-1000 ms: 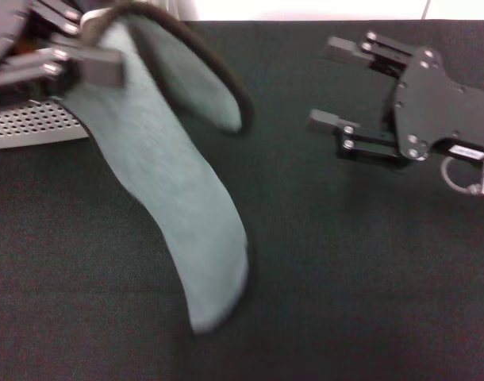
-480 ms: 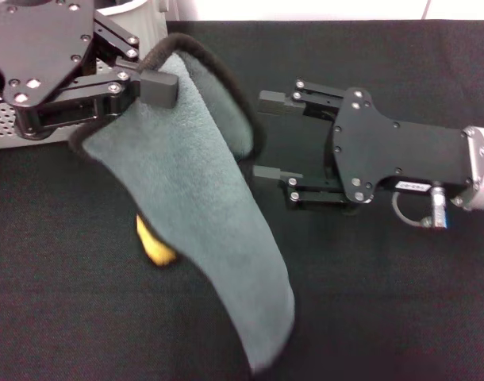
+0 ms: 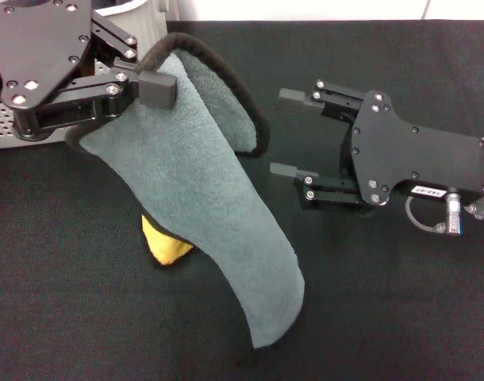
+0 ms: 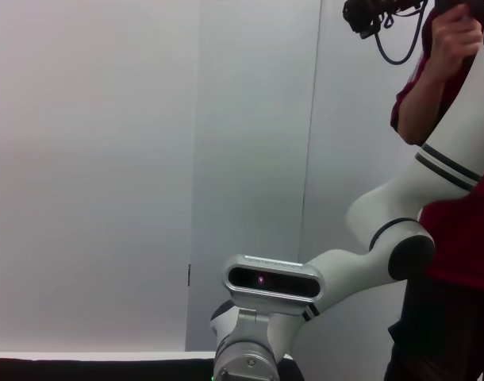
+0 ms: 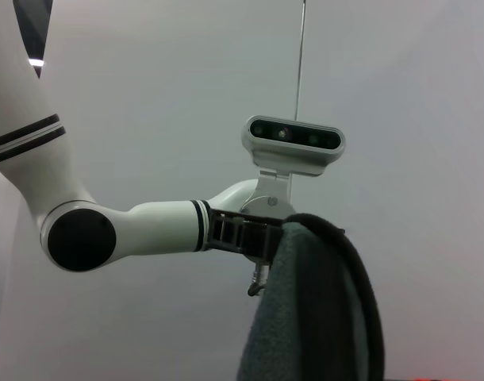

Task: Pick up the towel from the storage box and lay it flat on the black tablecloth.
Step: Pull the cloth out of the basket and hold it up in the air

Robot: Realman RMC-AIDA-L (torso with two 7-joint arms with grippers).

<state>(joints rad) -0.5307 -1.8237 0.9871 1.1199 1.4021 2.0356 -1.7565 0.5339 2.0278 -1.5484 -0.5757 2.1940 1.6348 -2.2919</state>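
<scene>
Hanging from the left gripper (image 3: 151, 86), the towel (image 3: 202, 206) drapes down over the black tablecloth (image 3: 401, 302), its upper edge pinched between the fingers, which are clamped together on the fabric. From that grip the grey-green terry face falls away in a long curved sheet, its black-trimmed edge arching over just past the fingertips, and its lower end reaches toward the cloth below. A bit of the yellow-orange reverse face peeks out underneath the hanging sheet. Behind the left gripper's body, a corner of the storage box (image 3: 8, 127) shows its perforated grey wall. Just across from the towel's arched edge, the right gripper (image 3: 293, 135) hovers above the tablecloth with its two fingers spread apart, pointing at the towel without touching it. From the right wrist view the towel (image 5: 313, 317) hangs directly ahead.
</scene>
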